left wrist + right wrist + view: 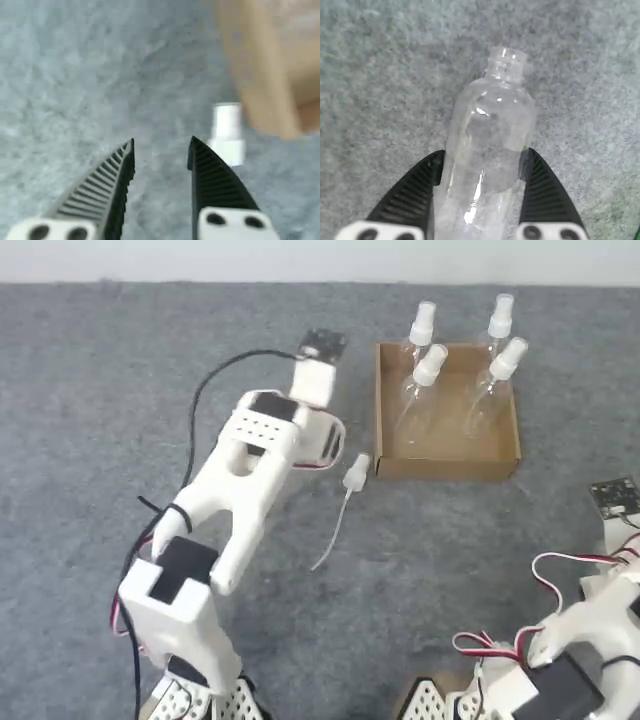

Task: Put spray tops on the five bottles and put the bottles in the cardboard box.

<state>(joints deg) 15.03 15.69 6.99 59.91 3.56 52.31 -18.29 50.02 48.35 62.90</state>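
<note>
Bottle (490,130), uncapped, sits clamped between the right gripper's (485,152) jaws in its wrist view, neck pointing away from the wrist. Farther off, the high view shows the loose spray top (356,472) lying on carpet (100,390), head toward the cardboard box (448,468), tube trailing near-left. Left gripper (161,141) hangs partly open beside it. Four capped bottles (430,370) are in the box.

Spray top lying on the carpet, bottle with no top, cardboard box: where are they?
spray top (356,474): high view, its white head.
bottle (490,135): right wrist view, its clear body.
cardboard box (445,468): high view, its front wall.
</note>
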